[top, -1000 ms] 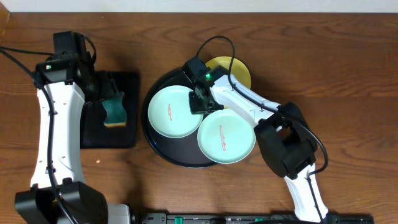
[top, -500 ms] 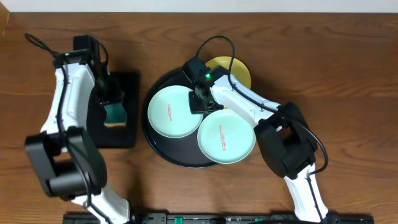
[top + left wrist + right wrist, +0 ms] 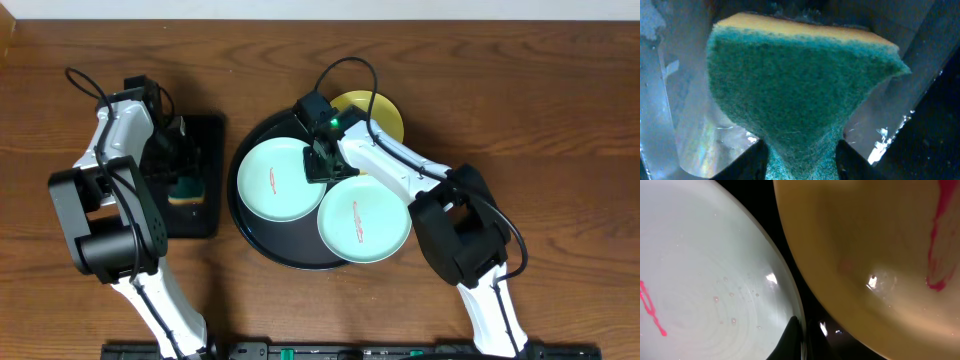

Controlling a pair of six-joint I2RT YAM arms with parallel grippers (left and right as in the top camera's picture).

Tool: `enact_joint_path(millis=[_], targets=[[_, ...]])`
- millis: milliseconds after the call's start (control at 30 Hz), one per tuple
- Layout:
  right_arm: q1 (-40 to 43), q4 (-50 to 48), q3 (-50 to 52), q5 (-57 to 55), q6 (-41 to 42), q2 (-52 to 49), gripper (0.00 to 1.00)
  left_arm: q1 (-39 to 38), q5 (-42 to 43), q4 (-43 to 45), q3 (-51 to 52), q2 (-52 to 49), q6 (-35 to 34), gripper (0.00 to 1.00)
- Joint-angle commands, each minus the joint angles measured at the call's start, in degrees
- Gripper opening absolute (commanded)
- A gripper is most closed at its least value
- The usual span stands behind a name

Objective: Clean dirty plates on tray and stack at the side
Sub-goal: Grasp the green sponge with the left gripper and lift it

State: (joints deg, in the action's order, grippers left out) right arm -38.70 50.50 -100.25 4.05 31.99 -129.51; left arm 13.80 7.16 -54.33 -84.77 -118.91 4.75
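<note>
The round black tray (image 3: pixel 285 258) holds two mint plates with red smears, one at the left (image 3: pixel 275 182) and one at the front right (image 3: pixel 363 218). A pale yellow plate (image 3: pixel 380 112) lies at the tray's far right rim, partly under my right arm. My right gripper (image 3: pixel 320 160) is shut on the left mint plate's right rim; the right wrist view shows its fingers (image 3: pixel 801 339) pinching that rim (image 3: pixel 715 270), with the smeared yellow plate (image 3: pixel 880 245) beside it. My left gripper (image 3: pixel 185 165) is closing on the teal sponge (image 3: pixel 184 190), which is squeezed between the jaws (image 3: pixel 802 162).
A small rectangular black tray (image 3: pixel 205 215) lies left of the round tray, under the sponge. Bare wooden table (image 3: pixel 540 120) surrounds both trays. The right arm's cable loops over the round tray's far edge.
My left arm has swung in over the rectangular tray and its gripper has come down and is closing on the sponge. The right arm and the plates have not moved.
</note>
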Motion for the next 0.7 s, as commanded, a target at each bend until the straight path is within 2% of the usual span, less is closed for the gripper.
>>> enact_joint_path(millis=[0,100,167,467,667], targets=[[-0.42,-0.13,-0.13,-2.60,-1.40,-1.14,0.01,-0.11,1.42,0.44,0.33,-1.77,1.01,0.34],[-0.42,-0.13,-0.13,-2.60,-1.40,-1.14,0.01,-0.09,1.40,0.74,0.33,-1.75,1.01,0.15],[-0.42,-0.11,-0.13,-2.60,-1.40,-1.14,0.01,-0.09,1.38,0.70,0.33,-1.75,0.98,0.08],[-0.39,-0.13,-0.13,-3.06,-1.70,-1.14,0.01,-0.11,1.22,-1.81,-2.25,4.22,-1.25,0.07],[-0.39,-0.22,-0.13,-3.15,-1.86,-1.14,0.01,-1.07,1.46,-3.21,-2.89,14.32,-7.63,0.07]])
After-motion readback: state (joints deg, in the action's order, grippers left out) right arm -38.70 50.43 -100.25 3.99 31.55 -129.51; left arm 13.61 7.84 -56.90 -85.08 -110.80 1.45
